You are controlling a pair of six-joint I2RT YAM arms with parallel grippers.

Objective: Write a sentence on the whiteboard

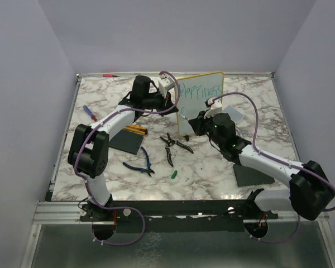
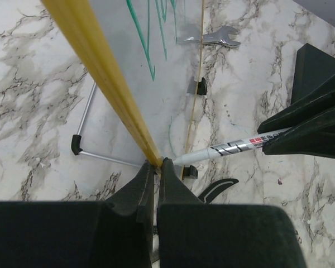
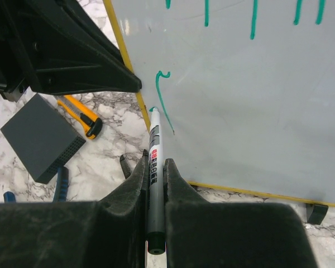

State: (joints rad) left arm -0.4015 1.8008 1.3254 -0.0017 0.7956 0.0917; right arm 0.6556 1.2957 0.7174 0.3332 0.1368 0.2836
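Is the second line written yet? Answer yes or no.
No: under the top line the board bears only one teal stroke, next to the marker tip.

We are reading clock directions from the whiteboard (image 1: 200, 100), which is walling off the counter (image 1: 212, 181) toward 12 o'clock. The left end effector (image 2: 158, 163) is clamping its rim at 9 o'clock; the right end effector (image 3: 154, 162), gripping a marker (image 3: 154, 146), is crowding 6 o'clock. Pliers (image 1: 175, 146), blue cutters (image 1: 140, 163) and a green cap (image 1: 173, 174) are cluttering 7 o'clock. We are seeing bare marble at 2 o'clock.
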